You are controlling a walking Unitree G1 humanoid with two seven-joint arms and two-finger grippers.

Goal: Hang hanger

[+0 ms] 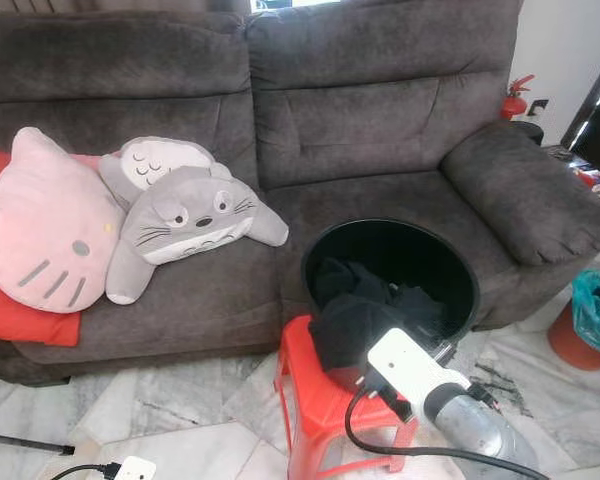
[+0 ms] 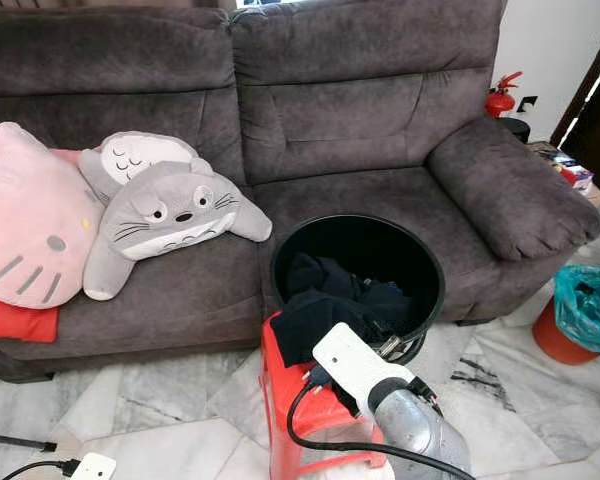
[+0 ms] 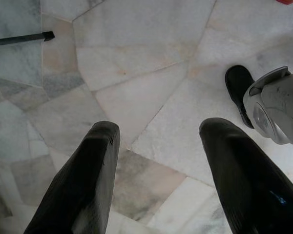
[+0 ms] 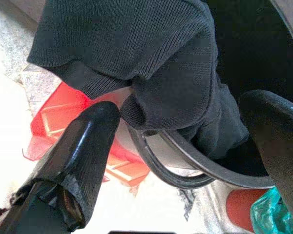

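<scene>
A black bucket [image 1: 392,224] stands on a red plastic stool [image 1: 315,410] in front of the sofa. Black clothing [image 1: 355,320] fills it, and a knitted black garment [image 4: 151,58] hangs over the near rim. My right arm [image 1: 415,370] reaches down to that rim. In the right wrist view my right gripper [image 4: 180,109] is open, one finger on either side of the hanging garment, the stool [image 4: 122,161] below. A small metal piece [image 2: 390,347] glints at the rim by the wrist; what it is cannot be made out. My left gripper [image 3: 161,130] hangs open over the marble floor.
The dark grey sofa [image 1: 380,130] carries a pink cat cushion [image 1: 40,225] and a grey plush [image 1: 190,215]. A bin with a teal bag [image 1: 592,310] stands at right, a fire extinguisher [image 1: 515,98] behind. A black rod [image 1: 20,443] lies on the floor.
</scene>
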